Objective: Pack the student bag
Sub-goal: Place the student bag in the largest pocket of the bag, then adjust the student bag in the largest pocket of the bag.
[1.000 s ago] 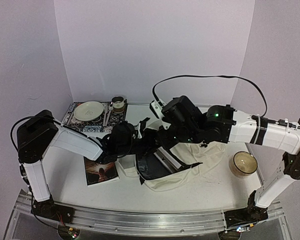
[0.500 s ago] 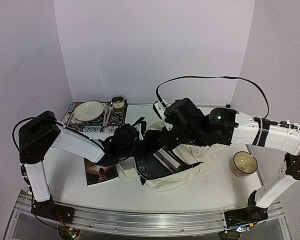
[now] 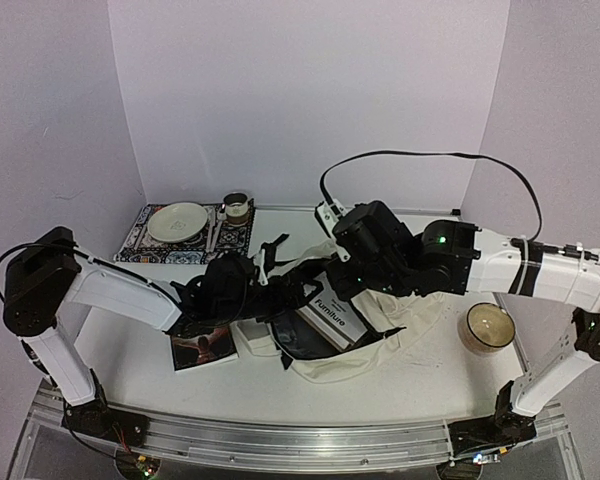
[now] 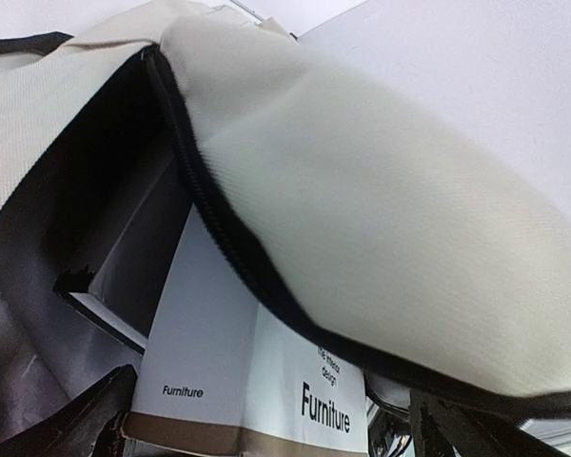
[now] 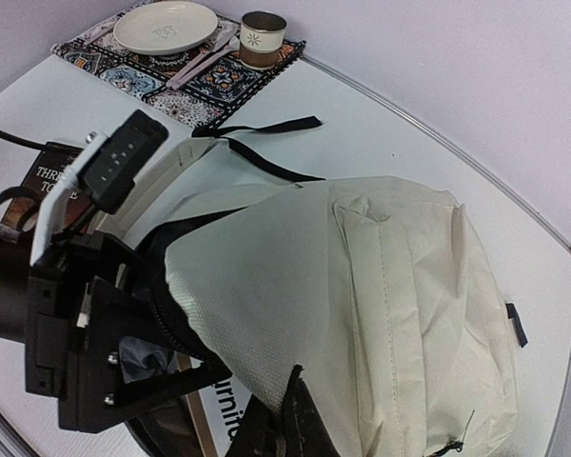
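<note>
The student bag (image 3: 400, 325) lies on its side, cream fabric with a black zipper, its mouth facing left. My right gripper (image 5: 290, 411) is shut on the bag's upper flap (image 5: 257, 286) and holds the mouth up. A white book marked "Furniture" (image 4: 230, 376) lies partly inside the opening, also seen from above as the book (image 3: 335, 305). My left gripper (image 4: 266, 440) stands open just in front of that book, one finger on each side. In the top view the left gripper (image 3: 283, 294) is at the bag's mouth.
A dark book (image 3: 202, 345) lies on the table left of the bag. A patterned placemat (image 3: 140, 240) with a plate (image 3: 177, 221), cutlery and a cup (image 3: 237, 208) sits at the back left. A bowl stands right of the bag.
My left gripper has opened and let go of the "Furniture" book, which now rests in the bag's mouth. The left arm has drawn back to the left. The right gripper keeps its hold on the flap.
</note>
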`<state>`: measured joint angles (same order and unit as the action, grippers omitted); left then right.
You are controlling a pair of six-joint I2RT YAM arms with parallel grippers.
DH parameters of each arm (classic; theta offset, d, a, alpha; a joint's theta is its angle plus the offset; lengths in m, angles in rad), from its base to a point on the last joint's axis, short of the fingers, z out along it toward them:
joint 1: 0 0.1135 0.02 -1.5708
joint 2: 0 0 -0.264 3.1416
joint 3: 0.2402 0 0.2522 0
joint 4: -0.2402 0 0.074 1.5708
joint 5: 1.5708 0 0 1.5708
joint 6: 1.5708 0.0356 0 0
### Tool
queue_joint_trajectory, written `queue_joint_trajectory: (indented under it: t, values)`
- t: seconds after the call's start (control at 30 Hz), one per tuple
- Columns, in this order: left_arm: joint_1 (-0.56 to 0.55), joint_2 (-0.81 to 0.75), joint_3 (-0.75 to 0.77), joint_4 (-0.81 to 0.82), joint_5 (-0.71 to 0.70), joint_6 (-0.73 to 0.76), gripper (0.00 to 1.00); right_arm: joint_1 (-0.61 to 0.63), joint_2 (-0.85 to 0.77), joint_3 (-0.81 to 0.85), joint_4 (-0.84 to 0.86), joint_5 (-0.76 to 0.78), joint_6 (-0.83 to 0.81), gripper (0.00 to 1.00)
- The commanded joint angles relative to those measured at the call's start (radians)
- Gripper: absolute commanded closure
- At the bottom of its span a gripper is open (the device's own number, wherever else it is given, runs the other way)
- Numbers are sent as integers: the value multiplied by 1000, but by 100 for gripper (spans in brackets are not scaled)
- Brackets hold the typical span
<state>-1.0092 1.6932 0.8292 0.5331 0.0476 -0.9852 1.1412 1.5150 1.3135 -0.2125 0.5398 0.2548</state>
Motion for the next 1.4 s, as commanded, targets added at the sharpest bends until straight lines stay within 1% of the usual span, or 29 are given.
queue_joint_trajectory:
  t: [0.0,0.1,0.2,0.33,0.43,0.57,0.63,0.73,0.93,1.03,1.17,1.37]
  values:
    - [-3,-55,7,-59,-27,31,1,4,-19,-12,12,46,6,96]
    - [-8,-4,47,-64,16,14,1,3,-16,-8,11,35,9,96]
    - [-9,50,96,-62,27,9,3,3,-22,-10,10,34,11,96]
    - [-10,120,185,-62,15,36,6,4,-26,-16,10,38,16,96]
    - [-9,155,245,-62,-5,71,11,3,-26,-20,10,33,20,96]
    - [-10,187,286,-63,-34,122,14,3,-28,-25,10,34,25,96]
    - [-11,190,285,-63,-49,151,15,4,-27,-25,10,35,26,97]
    - [-12,182,269,-64,-107,212,14,4,-24,-27,10,38,26,97]
    - [-23,133,216,-64,-209,348,1,4,-26,-30,10,40,24,97]
    - [-29,102,198,-67,-251,417,1,4,-28,-34,10,42,24,97]
    - [-35,71,182,-79,-280,471,1,4,-35,-42,10,46,25,97]
    - [-35,12,133,-96,-279,468,1,4,-42,-48,10,43,29,97]
